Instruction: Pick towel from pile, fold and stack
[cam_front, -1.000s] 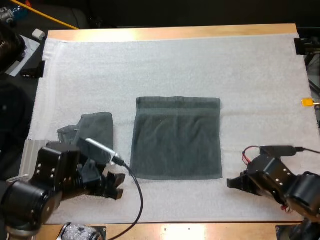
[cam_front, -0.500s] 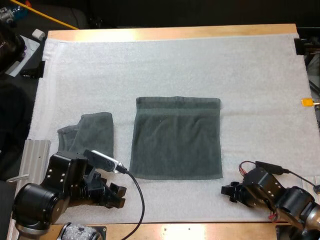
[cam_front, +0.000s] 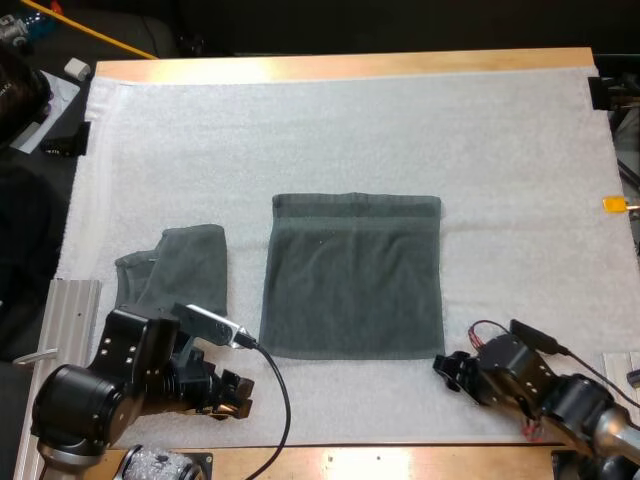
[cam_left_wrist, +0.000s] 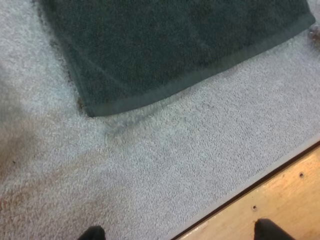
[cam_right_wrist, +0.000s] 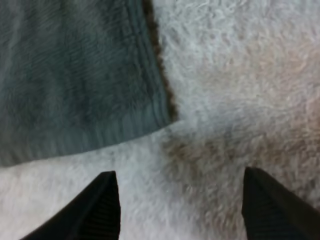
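A dark grey-green towel lies spread flat in the middle of the white mat. A second, crumpled towel sits to its left. My left gripper hovers low near the mat's front edge, just short of the flat towel's near left corner; its fingers stand wide apart and hold nothing. My right gripper is open just off the flat towel's near right corner, with its fingertips over bare mat.
A ribbed metal plate lies at the mat's left edge beside my left arm. The table's wooden front edge runs close under my left gripper.
Both grippers have moved down toward the mat's front edge. The right one has also crept left, closer to the flat towel's near right corner. The towels have not moved.
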